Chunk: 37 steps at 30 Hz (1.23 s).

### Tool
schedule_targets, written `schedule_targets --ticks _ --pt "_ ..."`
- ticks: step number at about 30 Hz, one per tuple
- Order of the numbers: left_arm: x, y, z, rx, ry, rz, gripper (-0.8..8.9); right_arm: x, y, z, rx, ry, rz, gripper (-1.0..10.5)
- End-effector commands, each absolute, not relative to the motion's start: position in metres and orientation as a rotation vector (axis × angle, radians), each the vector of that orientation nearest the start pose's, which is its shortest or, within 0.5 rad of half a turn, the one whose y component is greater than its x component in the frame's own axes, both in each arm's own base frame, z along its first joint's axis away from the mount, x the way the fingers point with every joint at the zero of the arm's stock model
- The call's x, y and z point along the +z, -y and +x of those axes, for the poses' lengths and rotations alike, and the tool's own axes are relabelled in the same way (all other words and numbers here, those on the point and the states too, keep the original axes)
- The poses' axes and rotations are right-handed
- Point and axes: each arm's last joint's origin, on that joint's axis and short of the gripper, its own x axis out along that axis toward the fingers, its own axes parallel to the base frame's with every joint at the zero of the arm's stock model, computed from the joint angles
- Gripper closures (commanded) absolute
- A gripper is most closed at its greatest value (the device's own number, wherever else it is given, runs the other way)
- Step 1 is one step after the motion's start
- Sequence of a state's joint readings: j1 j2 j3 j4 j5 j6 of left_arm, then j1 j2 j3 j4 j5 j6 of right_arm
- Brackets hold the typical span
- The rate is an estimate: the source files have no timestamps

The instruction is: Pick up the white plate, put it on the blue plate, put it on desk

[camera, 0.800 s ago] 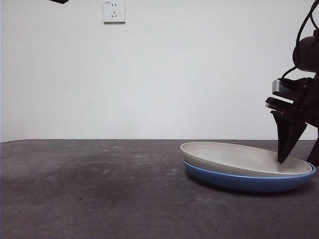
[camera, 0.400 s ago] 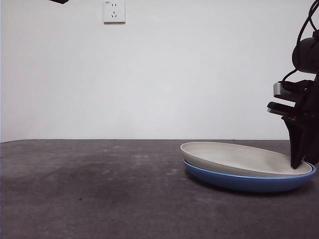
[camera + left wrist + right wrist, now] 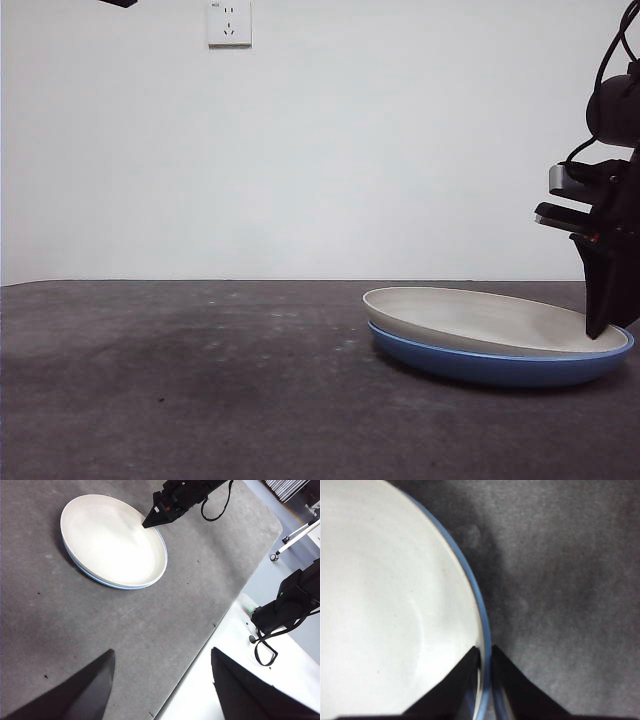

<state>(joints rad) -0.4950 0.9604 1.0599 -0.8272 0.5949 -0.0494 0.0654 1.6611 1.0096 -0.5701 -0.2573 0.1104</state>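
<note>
The white plate (image 3: 480, 315) lies slightly tilted in the blue plate (image 3: 490, 368) at the right of the desk (image 3: 200, 380). My right gripper (image 3: 598, 325) stands at the plates' right rim. In the right wrist view its jaws are close together astride the rim (image 3: 485, 652), one on the white plate (image 3: 385, 605) and one outside the blue plate's edge (image 3: 470, 580). My left gripper (image 3: 160, 690) is open and empty, high above the desk (image 3: 150, 630). Its view shows the white plate (image 3: 112, 540), the blue rim (image 3: 107, 583) and the right gripper (image 3: 148, 524).
A wall socket (image 3: 229, 22) is on the white wall behind. The left arm shows as a black tip (image 3: 120, 3) at the top left corner. In the left wrist view the desk's edge (image 3: 200, 645) runs near black equipment (image 3: 285, 605) beside the desk.
My right gripper has closed at the white plate's right rim. The plates have stayed in place.
</note>
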Motion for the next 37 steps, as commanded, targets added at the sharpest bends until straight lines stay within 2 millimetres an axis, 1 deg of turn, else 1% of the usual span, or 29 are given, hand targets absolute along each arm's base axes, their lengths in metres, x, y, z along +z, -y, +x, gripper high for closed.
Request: schedule_targets --ticks 1,5,12,17,20,24,29,33,37 --pt "0.346 0.099 0.147 -1.038 -0.770 -0.069 5.05 0.175 -0.028 0.308 0.197 -1.242 0.212 9.4" --pt "0.346 0.099 0.147 -1.038 -0.770 -0.069 5.05 0.188 -0.029 0.305 0.214 -1.196 0.230 9.4" --pt "0.346 0.099 0.147 -1.038 -0.770 -0.069 5.05 0.223 -0.031 0.292 0.276 -1.075 0.281 9.4" --pt "0.346 0.099 0.147 -1.038 -0.767 -0.069 5.05 0.243 -0.042 0.285 0.316 -1.013 0.281 9.4" --pt "0.346 0.099 0.147 -1.038 -0.768 -0.069 5.05 0.250 -0.054 0.285 0.347 -0.997 0.279 9.4" --pt "0.346 0.099 0.147 -1.038 -0.768 -0.069 5.05 0.254 -0.074 0.286 0.394 -0.959 0.294 9.4" --pt "0.346 0.099 0.147 -1.038 -0.768 -0.069 5.05 0.252 -0.098 0.287 0.434 -0.938 0.292 9.4" --pt "0.346 0.099 0.147 -1.038 -0.768 -0.069 5.05 0.242 -0.115 0.291 0.459 -0.951 0.297 9.4" --pt "0.346 0.099 0.147 -1.038 -0.768 -0.069 5.05 0.228 -0.128 0.298 0.456 -0.968 0.299 9.4"
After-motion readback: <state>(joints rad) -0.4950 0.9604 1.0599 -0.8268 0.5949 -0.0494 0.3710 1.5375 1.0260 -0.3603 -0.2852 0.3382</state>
